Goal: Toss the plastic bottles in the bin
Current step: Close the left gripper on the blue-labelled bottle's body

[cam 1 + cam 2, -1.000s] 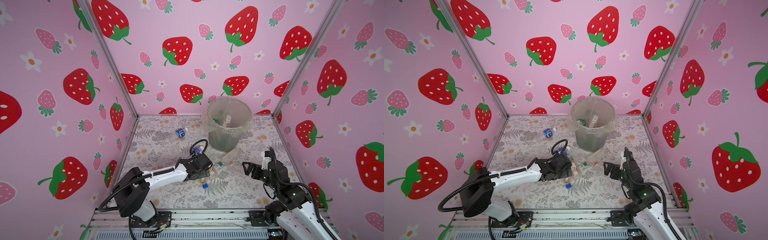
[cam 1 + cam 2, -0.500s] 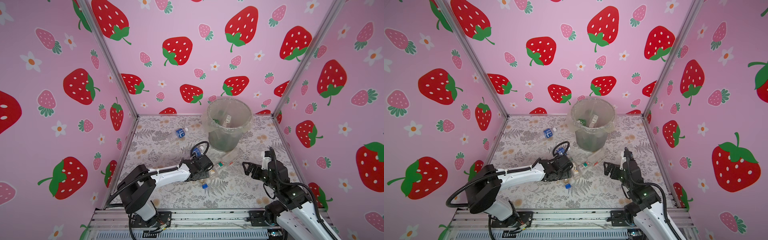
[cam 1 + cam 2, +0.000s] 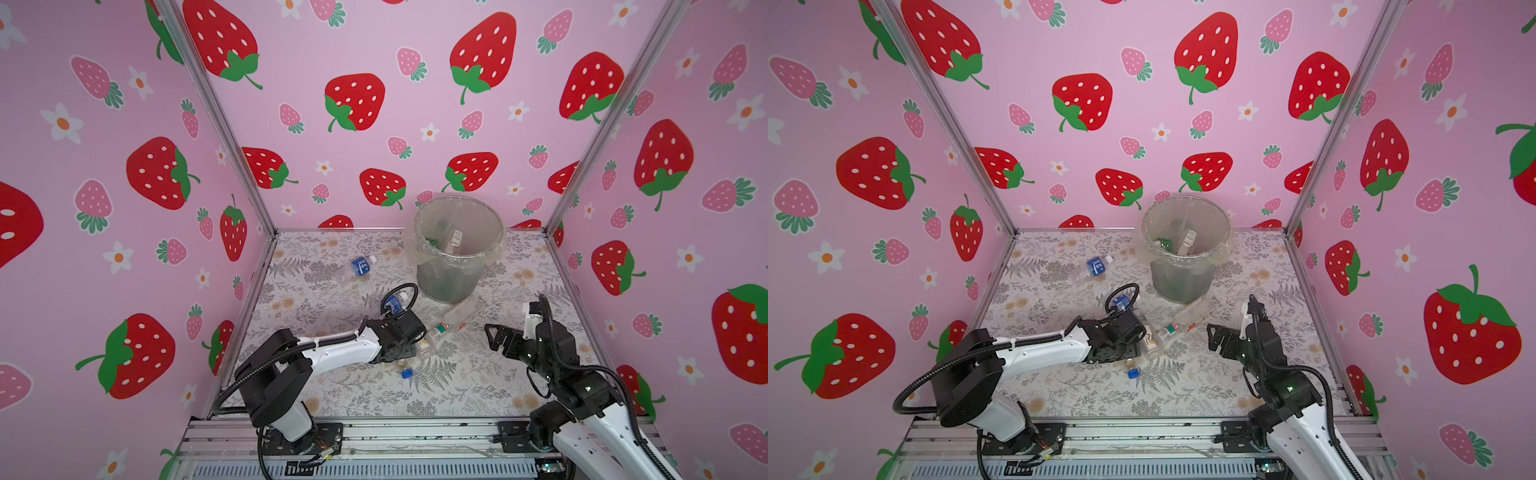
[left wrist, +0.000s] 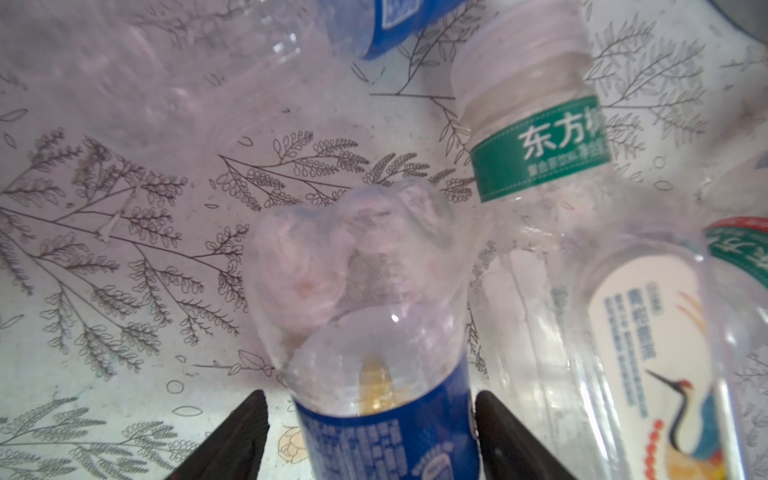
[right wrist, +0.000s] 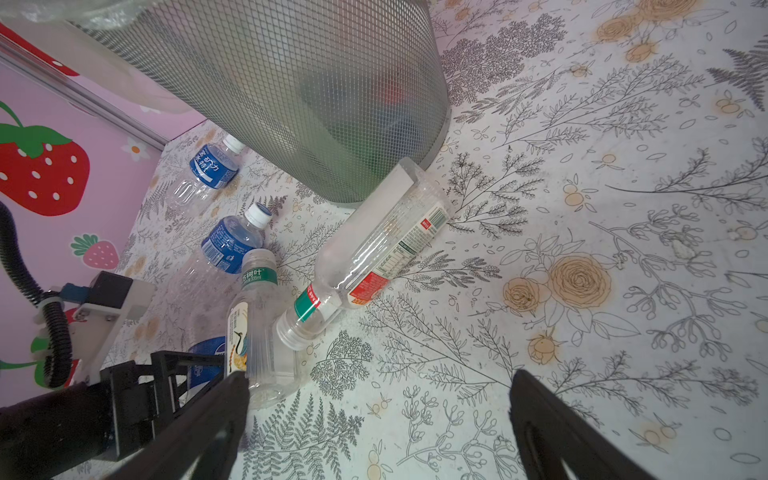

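A grey mesh bin (image 3: 449,278) (image 3: 1179,282) (image 5: 311,83), round, narrowing toward its foot and lined with a clear bag folded over the rim, stands upright at the back of a leaf-printed surface (image 3: 478,386), right of centre. The surface is enclosed by pink strawberry-patterned walls (image 3: 374,62). Inside the bin, a white-labelled bottle (image 3: 455,239) leans beside something green.

Five small clear plastic bottles lie on their sides in front of the bin and to its left.

The left gripper (image 4: 368,399) is low over the middle of the surface, its fingers straddling a blue-banded bottle (image 4: 374,332). One finger is at the label, and a sliver of surface shows beside the other, so it is spread rather than pinching. This bottle's long axis runs near to far. Its blue cap (image 3: 407,373) (image 3: 1133,372) points at the near edge and its lobed base toward the bin.

Just beside it on the right lies a crane-label bottle (image 4: 540,149) (image 5: 253,328) (image 3: 1152,343) with a green neck band, parallel but with its cap pointing away.

A long clear bottle (image 3: 459,313) (image 3: 1190,316) (image 5: 382,245) with a red-and-green label lies diagonally, base at the bin's foot and neck toward the left gripper.

A middle blue bottle (image 3: 395,303) (image 5: 230,245) lies partly behind the left arm's cable loop (image 3: 409,291).

A far blue bottle (image 3: 359,266) (image 3: 1094,268) (image 5: 208,170) lies well apart to the left. Both have white caps angled toward the bin.

The right gripper (image 3: 496,338) (image 3: 1214,336) (image 5: 378,374) hovers on the right with its fingers spread wide around nothing.
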Controlling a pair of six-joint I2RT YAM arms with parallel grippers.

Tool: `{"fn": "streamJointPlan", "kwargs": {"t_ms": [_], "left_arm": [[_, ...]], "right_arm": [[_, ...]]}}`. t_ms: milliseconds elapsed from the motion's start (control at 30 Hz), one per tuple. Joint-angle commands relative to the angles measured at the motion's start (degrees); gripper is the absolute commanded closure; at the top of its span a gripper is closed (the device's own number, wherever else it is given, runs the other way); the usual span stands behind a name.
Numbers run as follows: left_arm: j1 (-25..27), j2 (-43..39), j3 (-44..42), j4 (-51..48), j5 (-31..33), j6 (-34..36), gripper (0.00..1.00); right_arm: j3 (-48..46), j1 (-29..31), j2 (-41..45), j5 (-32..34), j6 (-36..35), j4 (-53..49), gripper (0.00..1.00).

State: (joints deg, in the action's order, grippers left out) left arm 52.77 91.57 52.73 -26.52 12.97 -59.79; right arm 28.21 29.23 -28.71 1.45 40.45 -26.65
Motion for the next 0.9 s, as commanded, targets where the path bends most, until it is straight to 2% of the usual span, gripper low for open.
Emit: {"fn": "streamJointPlan", "kwargs": {"t_ms": [0,33,100,133,400,867], "left_arm": [[0.2,0.7,-0.5,0.0,1.1,-0.2,0.26],[0.2,0.7,-0.6,0.2,1.0,0.1,0.32],[0.2,0.9,-0.6,0.3,0.8,0.7,0.51],[0.4,0.8,-0.6,0.2,1.0,0.8,0.52],[2.2,-0.3,-0.4,-2.1,3.1,1.8,0.52],[3.5,-8.3,0.9,-5.5,5.6,5.0,0.52]], "right_arm": [[-0.3,-0.1,0.8,-0.1,-0.2,0.1,0.01],[-0.3,-0.1,0.8,-0.1,-0.2,0.2,0.01],[-0.5,-0.1,0.7,0.0,-0.1,0.4,0.01],[-0.4,-0.1,0.6,0.0,-0.1,0.4,0.01],[-0.2,-0.1,0.8,0.0,-0.1,0.1,0.01],[-0.2,-0.1,0.8,-0.1,0.0,0.0,0.01]]}}
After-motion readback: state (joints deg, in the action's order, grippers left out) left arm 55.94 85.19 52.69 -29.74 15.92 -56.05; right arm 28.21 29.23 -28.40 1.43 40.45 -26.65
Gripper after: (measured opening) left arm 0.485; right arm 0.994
